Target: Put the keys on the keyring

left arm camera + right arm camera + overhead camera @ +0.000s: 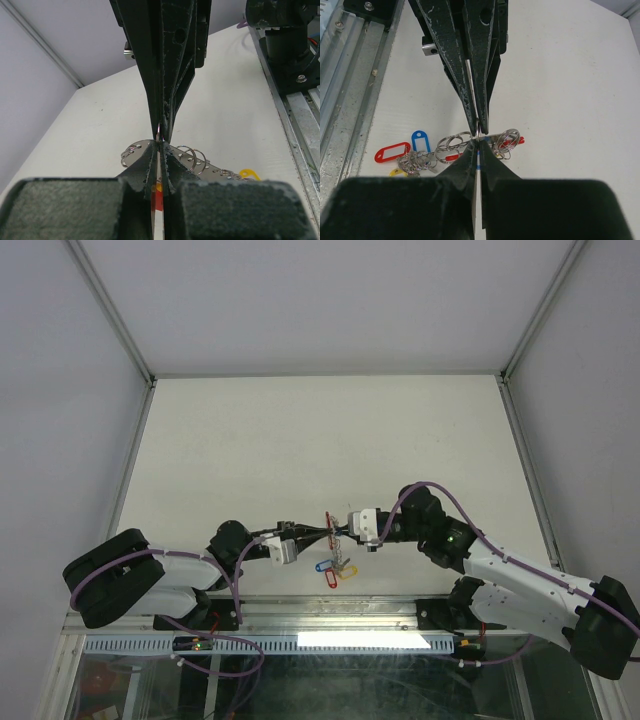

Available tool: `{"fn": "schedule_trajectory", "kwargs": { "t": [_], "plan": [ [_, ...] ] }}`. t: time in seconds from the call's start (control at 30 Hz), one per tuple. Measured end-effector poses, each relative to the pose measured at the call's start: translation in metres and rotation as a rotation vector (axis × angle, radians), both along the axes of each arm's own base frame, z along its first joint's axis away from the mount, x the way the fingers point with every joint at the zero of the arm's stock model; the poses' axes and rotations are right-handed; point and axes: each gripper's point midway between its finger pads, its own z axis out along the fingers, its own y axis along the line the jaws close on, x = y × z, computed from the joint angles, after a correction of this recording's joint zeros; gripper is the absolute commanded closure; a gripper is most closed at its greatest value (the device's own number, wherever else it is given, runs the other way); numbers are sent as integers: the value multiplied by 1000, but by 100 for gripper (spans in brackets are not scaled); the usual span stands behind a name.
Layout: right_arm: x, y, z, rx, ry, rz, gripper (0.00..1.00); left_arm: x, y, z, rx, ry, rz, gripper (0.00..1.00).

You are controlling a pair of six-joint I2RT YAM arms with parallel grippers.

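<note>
The keyring sits low in the top view, where the two arms meet tip to tip, with its red arc lying crosswise between them. The left claw is squeezed down to a hairline slit. A sliver of red and silver shows in that slit, so it appears to be pinching the keyring. The right claw is closed just as tightly against the same spot, nose to nose with the left. Only a thin pale line shows between its fingers, and I cannot tell whether it grips the keyring or merely presses against it.

The keys hang bunched in the air, just below the keyring. Wire split rings crowd right up to the keyring's bar, and another ring lies on its far side. Whether any ring is already threaded on cannot be made out.

Of the labels, the red tag has an open window, and nothing on it can be read. The blue tag has an open window. The yellow tag is half hidden under the keys.

The metal rail at the tabletop's edge runs close by on the keyring's near side, just beyond the tags. On the keyring's far side the tabletop stretches wide to the back wall, and both side walls stand well apart from it.
</note>
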Motion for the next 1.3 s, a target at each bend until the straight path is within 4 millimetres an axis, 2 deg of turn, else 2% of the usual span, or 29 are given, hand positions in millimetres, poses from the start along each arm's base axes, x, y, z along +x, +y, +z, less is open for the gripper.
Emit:
{"fn": "schedule_trajectory", "kwargs": {
  "t": [0.03,0.1,0.17,0.27,0.63,1.0,1.17,1.3],
  "plan": [
    [0,0,0,-1,-2,0,100,0,0,0,1,0,-1,100],
    [1,-1,-1,-5,-13,1,100,0,0,-1,3,1,-3,82],
    [0,-3,-3,-24,-19,5,100,-1,0,-2,7,-2,-4,69],
    [0,-10,-10,-86,-22,0,100,0,0,-1,10,-9,-2,63],
    [9,-20,-5,-173,-71,-26,100,4,-4,-3,42,-13,3,67],
    [13,-17,-9,-205,-79,-31,100,10,-10,3,50,-12,4,73],
    [12,-15,-14,-219,-74,-26,100,12,-13,-1,74,-6,4,80],
    [12,-14,-11,-219,-84,-27,100,14,-15,-5,106,-9,6,80]
  ]
}}
